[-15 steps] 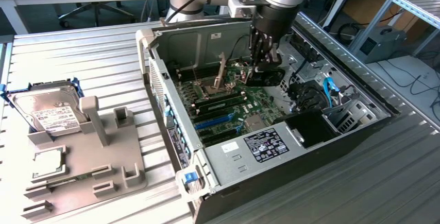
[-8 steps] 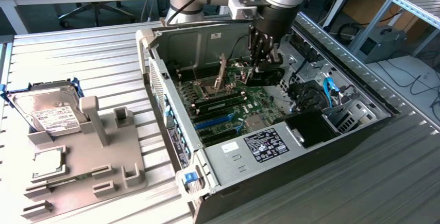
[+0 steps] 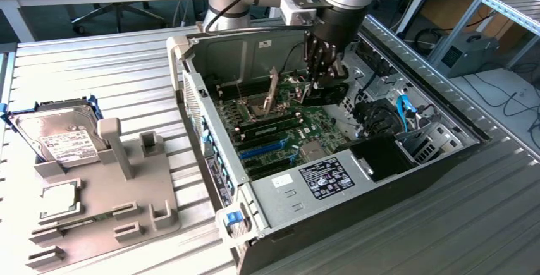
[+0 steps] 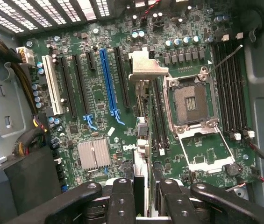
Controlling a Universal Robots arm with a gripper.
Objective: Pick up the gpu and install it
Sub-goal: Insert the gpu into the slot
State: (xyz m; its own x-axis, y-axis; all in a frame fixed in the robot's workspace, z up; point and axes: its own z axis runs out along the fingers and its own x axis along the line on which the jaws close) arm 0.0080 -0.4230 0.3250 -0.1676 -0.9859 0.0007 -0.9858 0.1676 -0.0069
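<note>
inside the open computer case, the gripper hung low over the motherboard, its fingers closed on the gpu. seen edge-on from the wrist, the thin card ran down from between the fingers toward the board, its silver bracket at the far end, between the blue slot and the empty cpu socket. whether the card had touched a slot could not be told. on the bench toward the exterior view's left, a grey fixture tray held a hard drive with a white label and a small square processor chip, well apart from the case.
</note>
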